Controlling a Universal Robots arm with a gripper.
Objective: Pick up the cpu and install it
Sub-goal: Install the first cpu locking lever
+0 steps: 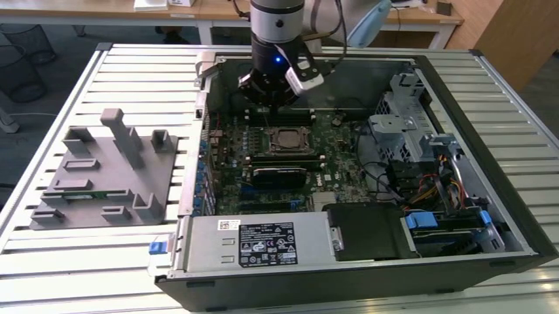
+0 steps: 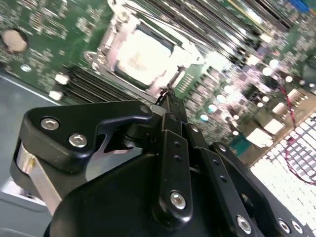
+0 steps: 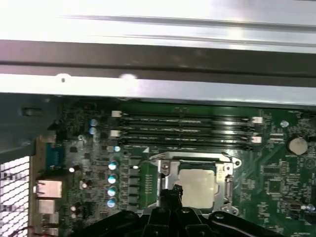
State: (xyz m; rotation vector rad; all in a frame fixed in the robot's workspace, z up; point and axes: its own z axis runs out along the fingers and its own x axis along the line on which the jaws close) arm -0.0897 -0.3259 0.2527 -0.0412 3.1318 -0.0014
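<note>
The cpu [image 3: 197, 186] lies flat inside the metal socket frame [image 3: 165, 170] on the green motherboard, its pale silvery top facing up; it also shows in the second wrist view [image 2: 140, 54]. In the exterior view the socket [image 1: 288, 139] sits mid-board inside the open computer case. My gripper [image 1: 272, 99] hangs over the board just beyond the socket, toward the case's far wall. Its black fingertips [image 2: 167, 98] are pressed together with nothing between them, and they hover over the cpu's edge [image 3: 173, 190], apart from it.
Memory slots [image 3: 187, 131] run beside the socket toward the case wall [image 3: 158, 74]. A black block [image 1: 279, 174] sits on the socket's near side. Drive cage and cables [image 1: 419, 176] fill the exterior view's right, a power supply [image 1: 253, 241] the front. A grey fixture tray [image 1: 101, 173] lies left.
</note>
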